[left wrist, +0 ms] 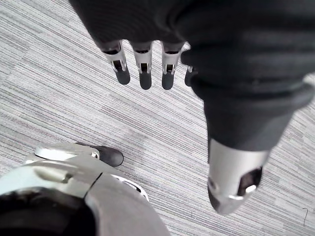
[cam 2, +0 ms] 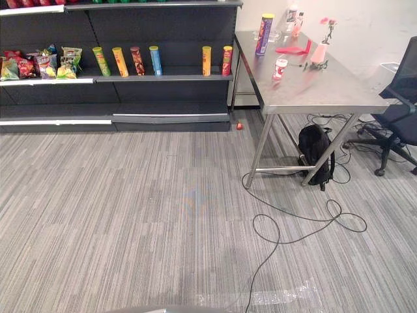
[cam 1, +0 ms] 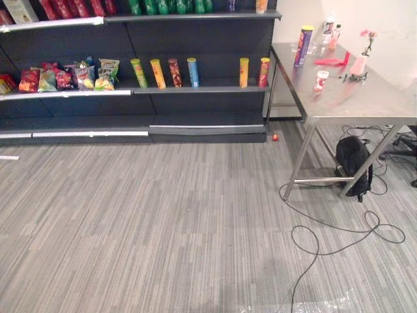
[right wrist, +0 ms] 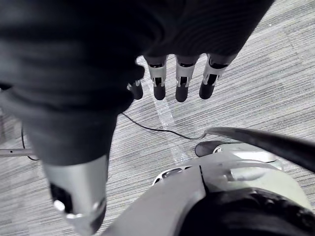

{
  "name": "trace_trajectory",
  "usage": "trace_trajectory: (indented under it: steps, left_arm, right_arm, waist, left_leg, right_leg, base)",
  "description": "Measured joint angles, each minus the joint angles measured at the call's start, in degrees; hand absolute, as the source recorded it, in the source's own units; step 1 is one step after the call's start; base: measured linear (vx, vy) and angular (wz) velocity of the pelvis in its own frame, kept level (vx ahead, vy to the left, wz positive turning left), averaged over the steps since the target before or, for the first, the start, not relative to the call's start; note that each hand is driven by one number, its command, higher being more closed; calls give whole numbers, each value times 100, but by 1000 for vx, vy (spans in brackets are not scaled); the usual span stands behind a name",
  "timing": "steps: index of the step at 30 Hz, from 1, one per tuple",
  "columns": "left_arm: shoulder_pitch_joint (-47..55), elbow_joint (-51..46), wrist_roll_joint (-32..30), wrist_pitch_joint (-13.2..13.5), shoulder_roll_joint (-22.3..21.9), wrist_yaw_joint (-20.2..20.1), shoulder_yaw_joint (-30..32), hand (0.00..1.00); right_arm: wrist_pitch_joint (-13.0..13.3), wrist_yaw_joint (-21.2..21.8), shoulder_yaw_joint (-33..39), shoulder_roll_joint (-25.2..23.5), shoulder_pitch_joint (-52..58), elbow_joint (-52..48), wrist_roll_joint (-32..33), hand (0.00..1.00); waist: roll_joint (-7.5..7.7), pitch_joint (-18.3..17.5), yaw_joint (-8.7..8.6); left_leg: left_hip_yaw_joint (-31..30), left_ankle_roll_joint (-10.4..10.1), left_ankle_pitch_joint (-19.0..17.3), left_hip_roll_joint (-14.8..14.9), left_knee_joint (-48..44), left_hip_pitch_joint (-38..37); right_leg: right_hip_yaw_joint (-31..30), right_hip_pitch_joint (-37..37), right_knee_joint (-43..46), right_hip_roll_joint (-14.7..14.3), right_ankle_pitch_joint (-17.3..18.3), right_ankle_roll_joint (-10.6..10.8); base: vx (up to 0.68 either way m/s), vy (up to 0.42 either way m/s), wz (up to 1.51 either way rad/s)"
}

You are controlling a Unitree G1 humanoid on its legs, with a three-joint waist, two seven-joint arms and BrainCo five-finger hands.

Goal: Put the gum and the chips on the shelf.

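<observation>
Left eye view: I stand well back from the shelf [cam 1: 215, 90] and the table [cam 1: 365, 104], with nothing picked up yet.
The dark shelf runs along the far wall. Its row of tubes [cam 1: 158, 73] has a gap that I judge is meant for new stock, and the steel table stands just beside its right end. On the table the tall chips tube [cam 1: 303, 45] stands upright near the back, with the small gum tub [cam 1: 320, 80] nearer me and apart from it. My left hand [left wrist: 144, 66] and right hand [right wrist: 181, 81] hang over the carpet [cam 1: 163, 215], fingers straight and empty, so I must walk in first.
</observation>
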State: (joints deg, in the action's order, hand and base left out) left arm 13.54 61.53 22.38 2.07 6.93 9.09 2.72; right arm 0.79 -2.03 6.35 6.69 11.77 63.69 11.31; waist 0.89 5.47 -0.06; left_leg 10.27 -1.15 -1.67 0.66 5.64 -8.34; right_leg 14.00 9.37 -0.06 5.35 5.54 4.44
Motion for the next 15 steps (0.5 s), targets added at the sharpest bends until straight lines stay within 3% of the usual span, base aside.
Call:
trace_trajectory:
  steps: [3, 4, 6, 15]
  left_arm:
    - [-31, -15, 1, 28, 8, 10, 0, 0]
    - [-32, -47, 3, 28, 14, 14, 0, 0]
    - [-32, -59, 3, 23, 23, 15, -1, 0]
    - [-28, -62, 2, -96, 29, 51, -5, 0]
  right_arm:
    - [4, 1, 10, -11, -75, 4, 0, 0]
    - [5, -2, 25, -22, -101, 4, 0, 0]
    - [3, -2, 52, -36, -120, 4, 1, 0]
    - [5, 24, 51, -36, -159, 0, 4, 0]
  waist:
    - [-37, 113, -23]
    - [38, 209, -49]
    - [-8, 211, -66]
    - [47, 292, -124]
  left_leg:
    - [-7, -8, 4, 0, -8, -40]
    - [-15, -12, 5, 2, 13, -80]
    - [-14, -30, 14, 7, 17, -97]
    - [-28, -19, 66, 9, 29, -101]
  right_leg:
    - [92, 73, -26, -6, 1, 3]
    - [123, 127, -38, -11, 5, 11]
    - [142, 160, -40, -15, 11, 20]
    - [195, 178, -72, -15, 20, 28]
  base:
    - [26, -21, 6]
    - [-12, -35, 8]
    - [-34, -33, 7]
    - [-61, -15, 2]
